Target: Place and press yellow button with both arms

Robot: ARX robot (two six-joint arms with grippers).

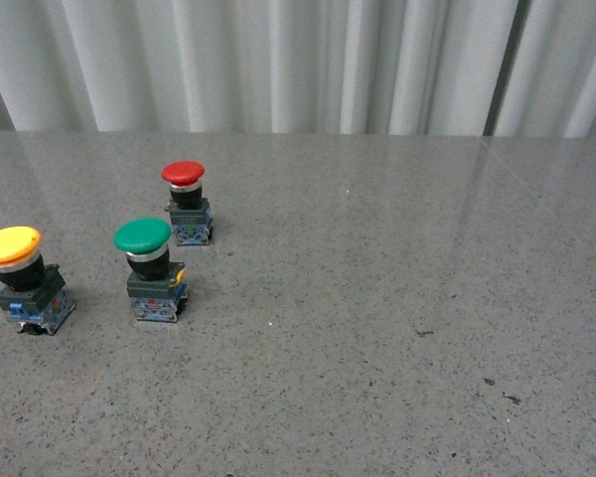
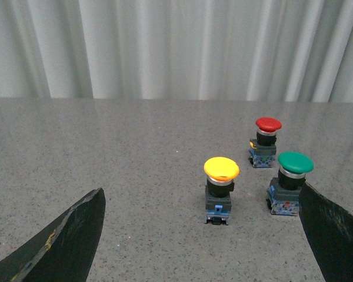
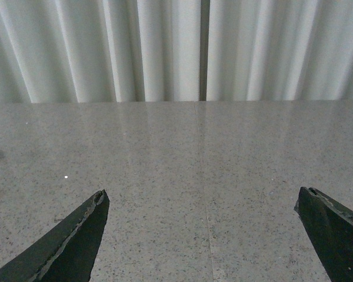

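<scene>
Left gripper (image 2: pixel 201 189): you see its black fingers spread wide, holding and touching nothing.
Right gripper (image 3: pixel 203 191): equally wide open and empty, above the grey speckled tabletop (image 3: pixel 194 153).
Yellow mushroom-capped push button (image 1: pixel 20 278): upright at the tabletop's far left, near the green-capped push button (image 1: pixel 147 268).
Views: only the wrist views show you the grippers; the buttons appear in the front and left wrist views.

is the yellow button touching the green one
Apart. The front view shows bare table between the yellow button and the green button.
</scene>
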